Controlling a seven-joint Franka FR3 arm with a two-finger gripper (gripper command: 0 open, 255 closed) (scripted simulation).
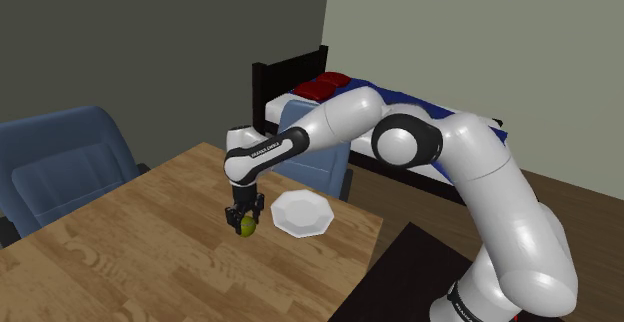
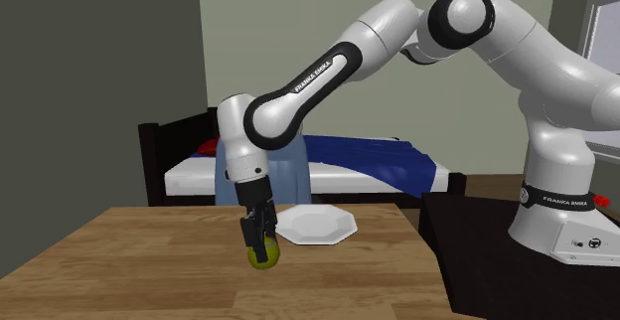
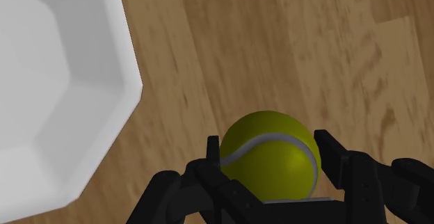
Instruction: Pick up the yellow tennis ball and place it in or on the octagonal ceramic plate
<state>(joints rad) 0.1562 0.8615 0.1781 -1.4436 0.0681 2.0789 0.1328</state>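
Gripper clenched on yellow-green ball, white plate just beside, wooden table beneath, arm lettered "FRANKA EMIKA".

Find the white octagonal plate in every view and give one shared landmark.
Shoulder view: white octagonal plate near centre, right of the yellow-green tennis ball.
Second exterior view: near centre, behind the ball, to its right.
Wrist view: beside the ball, bare wooden table between them.
Shared landmark: that ball.

From here the surface is showing streaky wood grain under a faint sheen. The plate is looking smooth, matt white. The tennis ball is catching a soft highlight, smooth-skinned. The end effector is looking matt black, the arm gleaming glossy white.
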